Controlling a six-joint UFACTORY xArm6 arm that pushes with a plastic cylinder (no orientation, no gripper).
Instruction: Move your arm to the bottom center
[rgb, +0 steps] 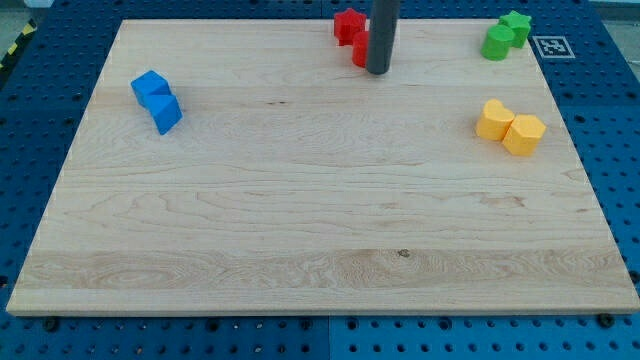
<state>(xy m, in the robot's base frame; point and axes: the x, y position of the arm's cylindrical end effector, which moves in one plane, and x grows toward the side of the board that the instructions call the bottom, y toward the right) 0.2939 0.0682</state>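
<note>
My dark rod comes down from the view's top centre, and my tip (377, 71) rests on the wooden board (320, 230) near its top edge. Two red blocks sit just left of the rod: a star-like one (348, 25) and another (359, 49) partly hidden behind the rod, touching or nearly touching it. Two blue blocks (157, 100) lie together at the view's left. Two green blocks (506, 35) sit at the top right. Two yellow blocks (510, 125) lie together at the right.
The board lies on a blue perforated table (620, 120). A black and white marker tag (550, 46) sits just off the board's top right corner.
</note>
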